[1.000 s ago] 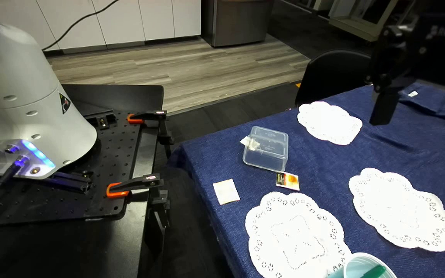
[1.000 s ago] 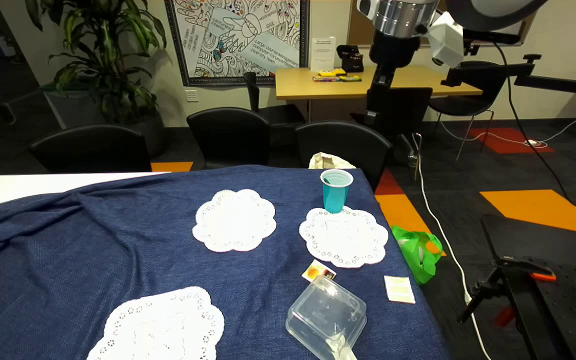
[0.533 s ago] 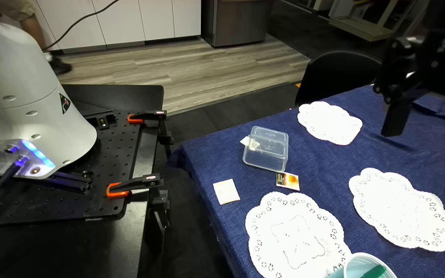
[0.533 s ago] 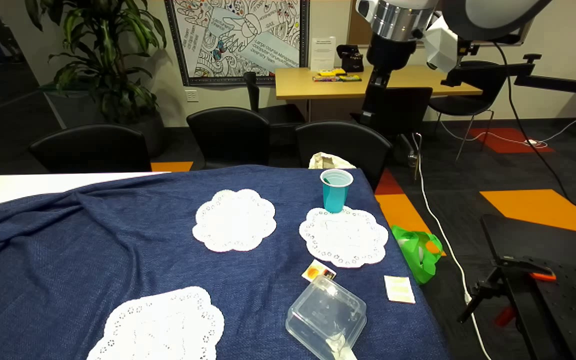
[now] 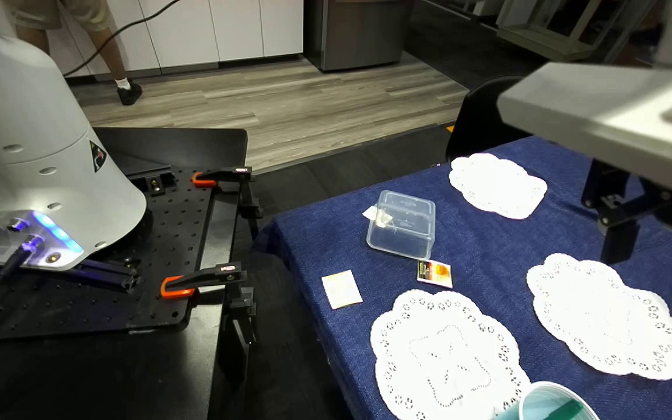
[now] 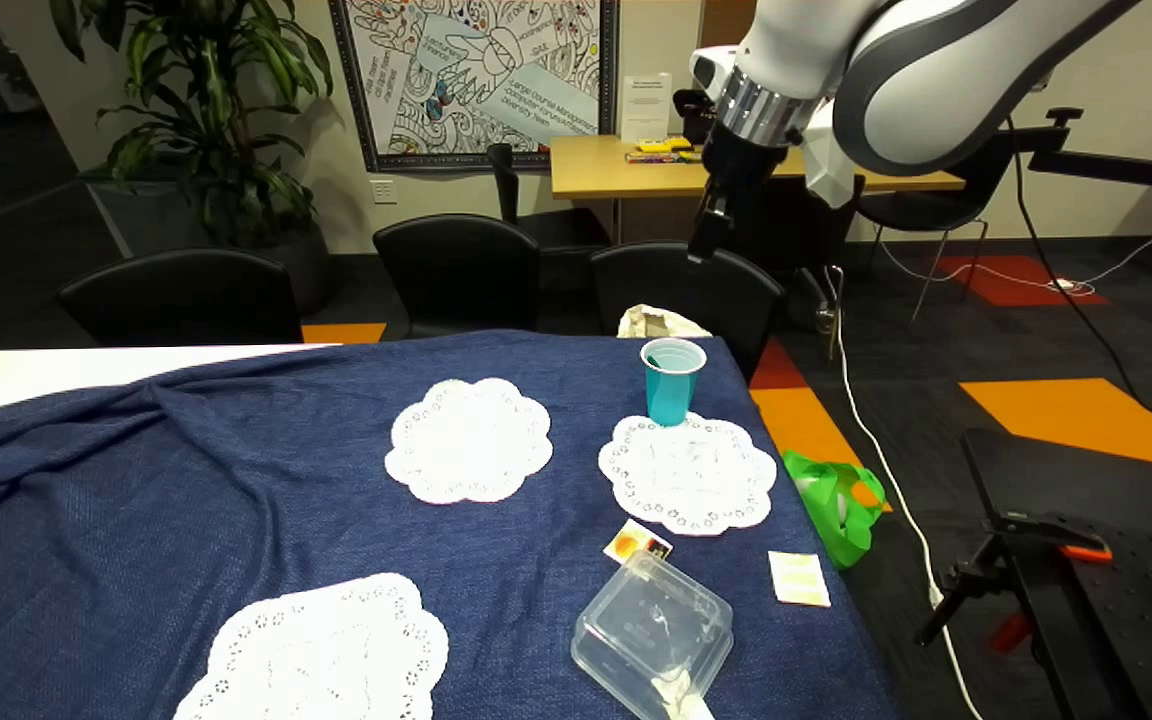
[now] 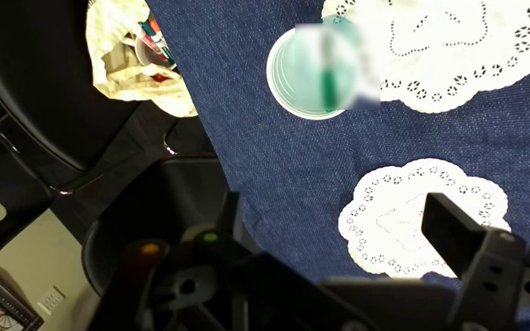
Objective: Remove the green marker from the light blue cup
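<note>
In the wrist view, the gripper [image 7: 334, 211] has its fingers [image 7: 449, 227] spread wide, one near seven o'clock of the frame and the other near four. The gap between them shows navy tablecloth [image 7: 292, 202] and part of a white doily [image 7: 394, 216]; the grip is unloaded. The light blue cup [image 7: 304, 76] stands towards twelve o'clock from the gripper, well apart from both fingers. The green marker [image 7: 329, 89] is inside the cup, tilted, its green end towards five o'clock of the rim; this spot is partly blurred. In an exterior view, I observe the cup upright at the eleven o'clock edge of another doily [image 6: 688, 478]; whether its base rests on it, I cannot tell. There the arm [image 6: 806, 60] is at one o'clock of the frame, with the gripper higher than the cup and apart from its rim; the spread of the fingers cannot be judged from that angle. A clear plastic box [image 6: 651, 630] sits towards six o'clock from the cup, just beside a small packet [image 6: 636, 541]. In an exterior view, one finger points down below a white casing [image 5: 604, 111]; the rest of the gripper is partly hidden.
</note>
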`<action>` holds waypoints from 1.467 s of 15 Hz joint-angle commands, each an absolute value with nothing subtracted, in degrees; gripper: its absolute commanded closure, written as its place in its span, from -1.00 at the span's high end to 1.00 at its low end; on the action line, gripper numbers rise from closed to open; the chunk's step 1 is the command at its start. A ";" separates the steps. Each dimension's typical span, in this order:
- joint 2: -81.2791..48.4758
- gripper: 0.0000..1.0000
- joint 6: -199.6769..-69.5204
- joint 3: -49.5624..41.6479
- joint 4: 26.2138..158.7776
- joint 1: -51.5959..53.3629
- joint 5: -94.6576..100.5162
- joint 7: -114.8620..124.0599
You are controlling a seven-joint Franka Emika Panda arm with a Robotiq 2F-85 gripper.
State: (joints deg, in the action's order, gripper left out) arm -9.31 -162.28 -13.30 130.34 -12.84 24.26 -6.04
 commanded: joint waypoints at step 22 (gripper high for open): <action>-29.15 1.00 -168.54 -1.30 120.54 -24.11 9.06 -27.72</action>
State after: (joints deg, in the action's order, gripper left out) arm -29.59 -169.42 -0.62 120.68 -24.38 9.02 -28.08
